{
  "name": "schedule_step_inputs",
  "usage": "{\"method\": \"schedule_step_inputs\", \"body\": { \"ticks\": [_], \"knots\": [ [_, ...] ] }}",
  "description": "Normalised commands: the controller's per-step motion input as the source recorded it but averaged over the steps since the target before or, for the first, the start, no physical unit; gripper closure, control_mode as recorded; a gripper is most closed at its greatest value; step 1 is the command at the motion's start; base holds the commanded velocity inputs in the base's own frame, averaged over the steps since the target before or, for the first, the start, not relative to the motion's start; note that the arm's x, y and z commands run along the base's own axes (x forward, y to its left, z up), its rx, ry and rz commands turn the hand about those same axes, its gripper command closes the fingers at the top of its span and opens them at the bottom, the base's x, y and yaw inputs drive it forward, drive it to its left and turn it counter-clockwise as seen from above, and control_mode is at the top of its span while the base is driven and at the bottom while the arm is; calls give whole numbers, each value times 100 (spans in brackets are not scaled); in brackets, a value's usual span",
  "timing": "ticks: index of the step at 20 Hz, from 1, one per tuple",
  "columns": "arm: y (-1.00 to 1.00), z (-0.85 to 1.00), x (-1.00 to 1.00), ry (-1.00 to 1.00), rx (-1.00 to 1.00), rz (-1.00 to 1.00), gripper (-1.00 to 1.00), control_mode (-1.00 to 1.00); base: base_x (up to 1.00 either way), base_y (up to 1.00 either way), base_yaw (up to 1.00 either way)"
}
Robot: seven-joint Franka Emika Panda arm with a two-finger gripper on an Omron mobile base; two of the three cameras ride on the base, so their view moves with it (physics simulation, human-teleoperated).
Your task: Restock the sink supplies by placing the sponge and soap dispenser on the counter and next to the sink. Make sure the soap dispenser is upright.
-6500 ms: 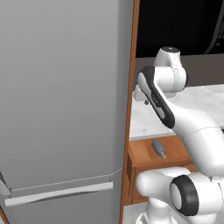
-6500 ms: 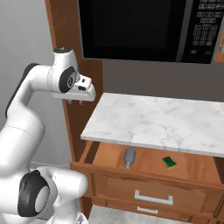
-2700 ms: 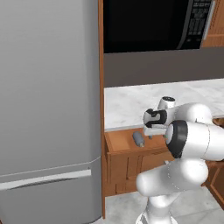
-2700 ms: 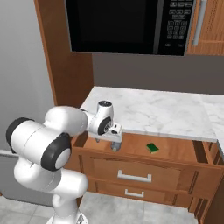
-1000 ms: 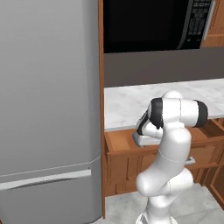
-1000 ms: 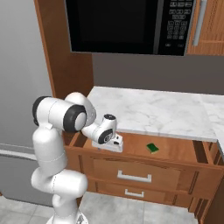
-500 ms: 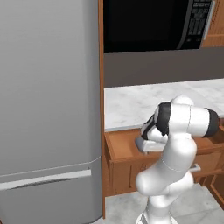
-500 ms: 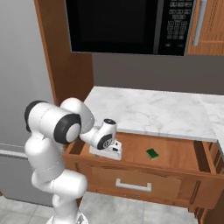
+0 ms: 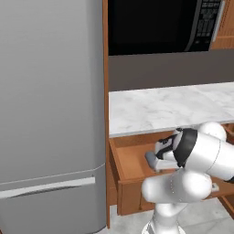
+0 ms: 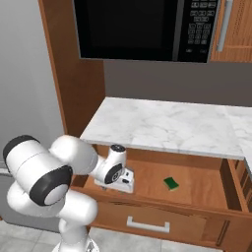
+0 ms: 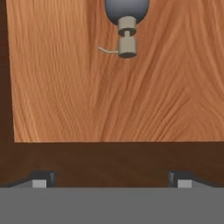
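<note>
The soap dispenser (image 11: 127, 17), a dark grey rounded bottle, lies on its side on the wooden floor of the open drawer (image 10: 206, 189), with its pump nozzle pointing toward my hand. My gripper (image 11: 111, 179) is open just inside the drawer's front wall, a short way from the nozzle and touching nothing. In the left base view the gripper (image 9: 159, 160) hangs low in the drawer beside the grey bottle (image 9: 150, 158). The green-topped sponge (image 10: 171, 183) lies flat further right in the drawer, apart from the gripper (image 10: 120, 181). The white marble counter (image 10: 167, 125) runs above the drawer. The sink is out of view.
A tall grey fridge (image 9: 50, 114) stands left of the cabinet, and a black microwave (image 10: 142, 29) hangs over the counter. The drawer's front panel (image 10: 162, 216) juts out toward the base. My own white arm crowds the drawer's left end.
The drawer has slid further out from under the counter. My hand has sunk lower inside it, and the arm has folded down in front of it. The jaws stayed open.
</note>
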Motion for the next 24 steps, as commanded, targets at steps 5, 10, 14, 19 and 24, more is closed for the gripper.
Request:
{"method": "schedule_step_inputs", "body": {
  "ticks": [5,10,14,19,24],
  "knots": [
    [-2,19,62,5,0,0,-100,-100,0,0,0],
    [0,6,76,4,0,0,-100,-100,0,0,0],
    [0,-4,33,1,0,0,-100,-100,0,0,0],
    [0,-8,2,0,0,0,-100,-100,0,0,0],
    [0,-29,0,0,0,0,-100,-100,0,0,0]
  ]
}}
